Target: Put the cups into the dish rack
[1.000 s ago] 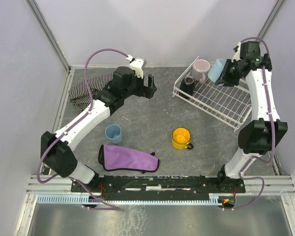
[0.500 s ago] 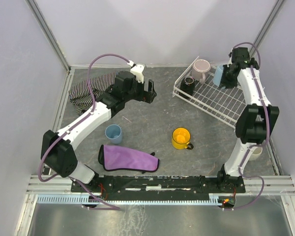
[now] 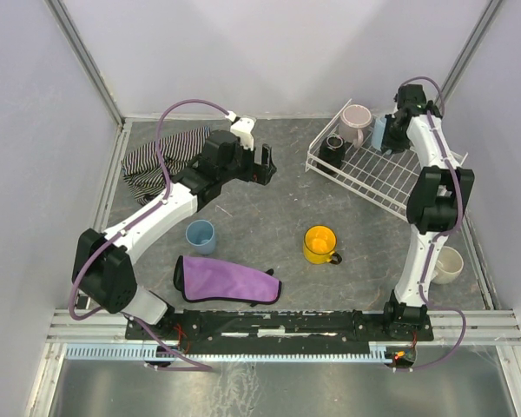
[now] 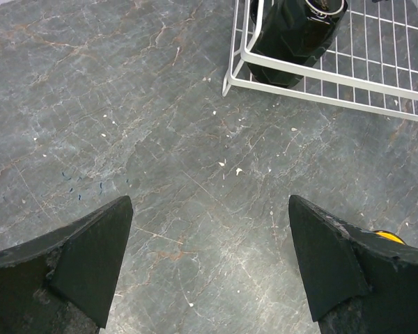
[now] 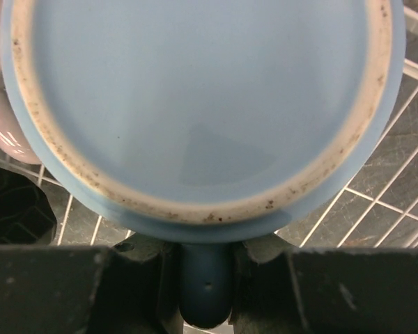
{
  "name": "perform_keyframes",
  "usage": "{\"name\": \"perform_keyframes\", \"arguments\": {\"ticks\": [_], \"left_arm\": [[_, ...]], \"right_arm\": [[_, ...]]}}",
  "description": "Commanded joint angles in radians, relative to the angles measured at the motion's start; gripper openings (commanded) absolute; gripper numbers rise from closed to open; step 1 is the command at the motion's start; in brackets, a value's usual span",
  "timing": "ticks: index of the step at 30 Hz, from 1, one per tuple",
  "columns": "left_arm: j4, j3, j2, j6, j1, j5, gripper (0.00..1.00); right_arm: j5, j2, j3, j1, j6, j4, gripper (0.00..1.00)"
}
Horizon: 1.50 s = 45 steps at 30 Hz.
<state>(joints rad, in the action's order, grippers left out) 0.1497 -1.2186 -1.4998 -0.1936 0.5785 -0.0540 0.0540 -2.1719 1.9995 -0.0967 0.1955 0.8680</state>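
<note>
The white wire dish rack (image 3: 391, 184) stands at the back right. Inside it are a black cup (image 3: 333, 150) at the left corner and a pale pink cup (image 3: 356, 122) at the back. My right gripper (image 3: 392, 132) is shut on the handle of a light blue cup (image 3: 379, 132), holding it over the rack's back edge beside the pink one. In the right wrist view the light blue cup (image 5: 202, 104) fills the frame, its handle between the fingers (image 5: 313, 285). My left gripper (image 3: 265, 163) hangs open over bare table left of the rack. Yellow (image 3: 319, 244), dusty-blue (image 3: 200, 235) and cream (image 3: 447, 264) cups stand on the table.
A purple cloth (image 3: 226, 280) lies near the front, below the dusty-blue cup. A striped cloth (image 3: 152, 158) lies at the back left. In the left wrist view the rack's corner (image 4: 238, 76) with the black cup (image 4: 296, 31) is ahead of the open fingers.
My right arm has swung in over the rack, bringing the light blue cup closer to the pink cup; the cream cup at the right has come into sight. The left arm barely moved.
</note>
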Motion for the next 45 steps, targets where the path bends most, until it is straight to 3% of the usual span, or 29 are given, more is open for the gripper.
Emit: {"name": "perform_keyframes", "arguments": {"ticks": [1, 18, 32, 35, 39, 45], "left_arm": [[-0.075, 0.004, -0.005, 0.005, -0.006, 0.008, 0.99], [-0.1, 0.022, -0.005, 0.015, -0.007, -0.004, 0.99], [-0.097, 0.034, 0.013, 0.035, -0.007, -0.001, 0.99], [-0.092, 0.034, 0.015, 0.039, -0.006, 0.002, 0.99], [-0.087, 0.023, 0.006, 0.027, -0.006, -0.001, 0.99], [0.034, -0.166, -0.118, 0.003, -0.006, -0.046, 0.99]], "right_arm": [[0.036, -0.008, 0.077, 0.002, 0.0, -0.163, 0.01], [0.198, -0.021, -0.133, 0.027, 0.03, -0.408, 0.0], [0.197, -0.028, -0.179, 0.071, 0.028, -0.42, 0.01], [0.196, -0.025, -0.187, 0.079, 0.028, -0.412, 0.08], [0.204, -0.008, -0.208, 0.087, 0.025, -0.413, 0.31], [0.196, 0.025, -0.23, 0.097, 0.033, -0.407, 0.5]]}}
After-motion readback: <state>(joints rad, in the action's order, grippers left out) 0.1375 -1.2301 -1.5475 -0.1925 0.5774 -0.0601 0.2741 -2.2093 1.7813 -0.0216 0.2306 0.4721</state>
